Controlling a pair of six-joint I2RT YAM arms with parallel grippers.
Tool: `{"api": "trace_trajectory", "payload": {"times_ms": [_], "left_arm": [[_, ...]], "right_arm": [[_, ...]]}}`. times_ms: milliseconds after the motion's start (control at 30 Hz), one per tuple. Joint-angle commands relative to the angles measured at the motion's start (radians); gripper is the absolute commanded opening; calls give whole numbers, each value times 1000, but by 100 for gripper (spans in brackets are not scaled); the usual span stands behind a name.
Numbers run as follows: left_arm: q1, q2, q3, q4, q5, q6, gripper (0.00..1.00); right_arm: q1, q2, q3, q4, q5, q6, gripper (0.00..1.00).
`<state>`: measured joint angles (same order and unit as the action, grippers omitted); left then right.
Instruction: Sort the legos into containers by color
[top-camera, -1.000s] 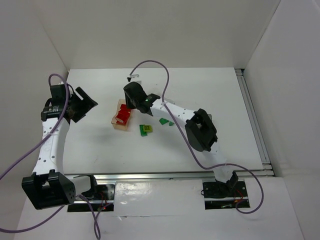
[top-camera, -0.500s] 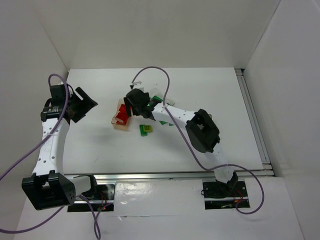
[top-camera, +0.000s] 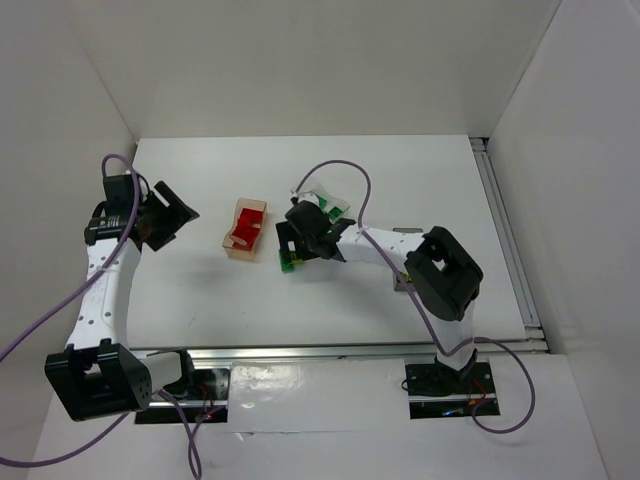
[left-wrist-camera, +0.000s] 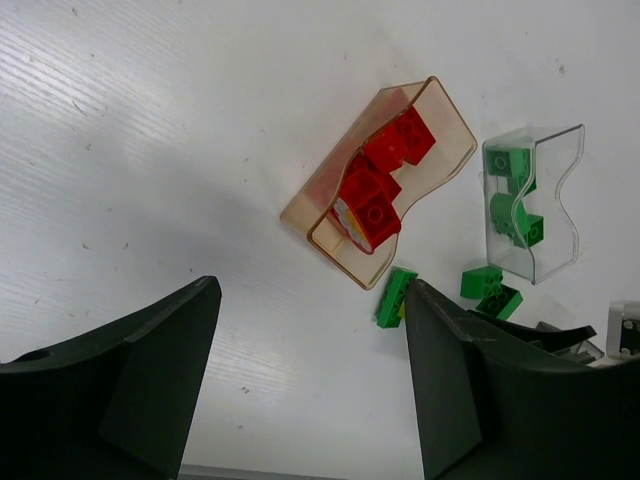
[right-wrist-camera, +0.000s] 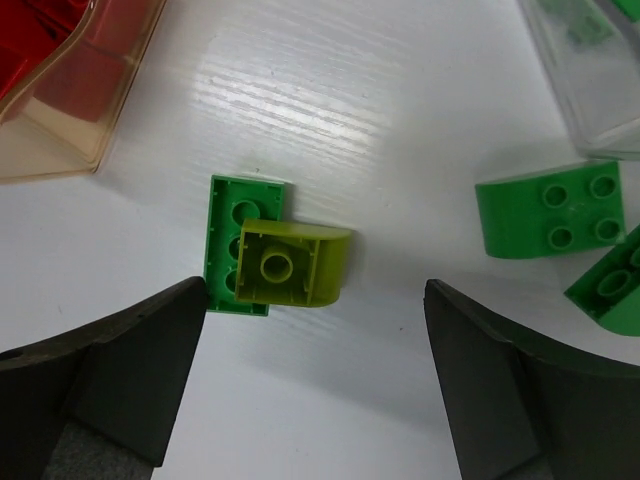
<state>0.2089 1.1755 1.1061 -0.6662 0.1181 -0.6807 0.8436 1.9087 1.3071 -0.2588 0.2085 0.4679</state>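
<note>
White tabletop (top-camera: 200, 290), white walls (top-camera: 320, 70), green legos (right-wrist-camera: 550, 213)

A robotics lab cell: white table (top-camera: 200, 300) boxed by plain white panels (top-camera: 300, 60), arms (top-camera: 100, 290) bolted to an aluminium rail (top-camera: 330, 352) at the frame's bottom.

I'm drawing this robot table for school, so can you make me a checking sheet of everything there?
Surface: white table, faint scuffs.
Job's things: translucent tan tub holds red bricks; clear plastic tub holds green bricks; yellow-green curved brick overlaps a flat green brick; loose green bricks lie nearby.
Clutter: nothing seen.
Grippers: left gripper open, empty; right gripper open, straddling the yellow-green curved brick.
Cables: purple cables loop off both arms.
Surroundings: white walls; metal rail at the near edge.
</note>
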Motion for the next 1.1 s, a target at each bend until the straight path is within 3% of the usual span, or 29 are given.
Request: {"api": "trace_trajectory", "payload": {"times_ms": [0, 133, 367, 600, 767, 833, 933, 1067], "left_arm": [[7, -23, 3, 22, 31, 17, 82], [7, -23, 12, 22, 52, 17, 82], [7, -33, 12, 22, 52, 26, 82], [7, -23, 21, 22, 86, 44, 82], [7, 6, 30, 13, 100, 55, 82], [7, 6, 31, 13, 100, 64, 82], [7, 6, 31, 13, 100, 64, 82], [7, 6, 40, 4, 100, 64, 82]], "right_arm": [[0, 4, 4, 39, -46, 15, 96], [0, 39, 24, 66, -69, 15, 85], [0, 58, 61, 44, -92, -54, 88], [0, -92, -77, 141, -182, -336, 86], [0, -114, -135, 219, -178, -564, 84], [0, -126, -190, 271, -241, -659, 88], [0, -77, -165, 277, -251, -722, 89], [-35, 29, -37, 162, -366, -801, 88]]}}
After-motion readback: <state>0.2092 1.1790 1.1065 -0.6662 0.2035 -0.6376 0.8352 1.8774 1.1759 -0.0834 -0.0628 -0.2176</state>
